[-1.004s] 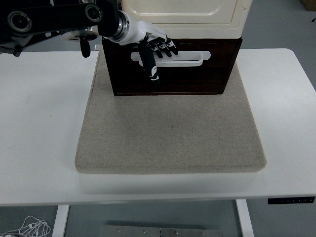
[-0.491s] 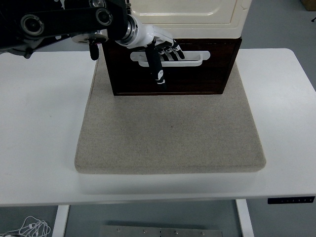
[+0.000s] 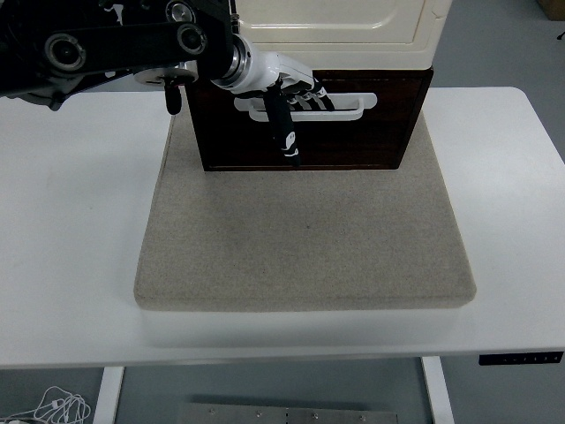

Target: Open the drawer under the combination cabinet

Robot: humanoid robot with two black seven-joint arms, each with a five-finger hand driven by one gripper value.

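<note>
My left hand (image 3: 287, 93) has slid rightward along the white handle (image 3: 340, 107), fingers now hooked into it; the dark drawer (image 3: 353, 137) stays closed, ready for pulling.

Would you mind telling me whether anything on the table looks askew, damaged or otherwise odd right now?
Nothing stands out. The cabinet sits squarely on the grey mat, the dark drawer looks intact and closed, and the left hand is at its white handle. No spills or damage show.
</note>
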